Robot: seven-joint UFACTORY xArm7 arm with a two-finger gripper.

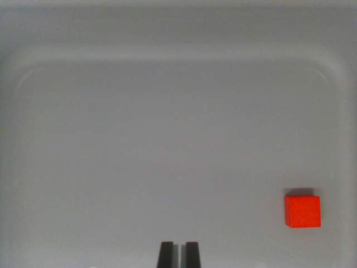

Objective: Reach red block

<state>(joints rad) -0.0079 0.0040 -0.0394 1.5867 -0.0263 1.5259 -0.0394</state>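
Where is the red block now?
In the wrist view, the red block lies low on the wrist view's right, on the grey tray, to the right of the gripper and apart from it.

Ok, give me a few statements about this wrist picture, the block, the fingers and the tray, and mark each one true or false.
1. The block is red. True.
2. The block lies at the wrist view's left. False: it lies at the lower right.
3. The gripper holds the block. False: the fingers are at the bottom middle, apart from the block, with nothing between them.
4. The fingers stand close together, with only a narrow gap. True.
5. Several blocks lie in the tray. False: only one block shows.
6. The block rests on the tray's pale grey floor. True.
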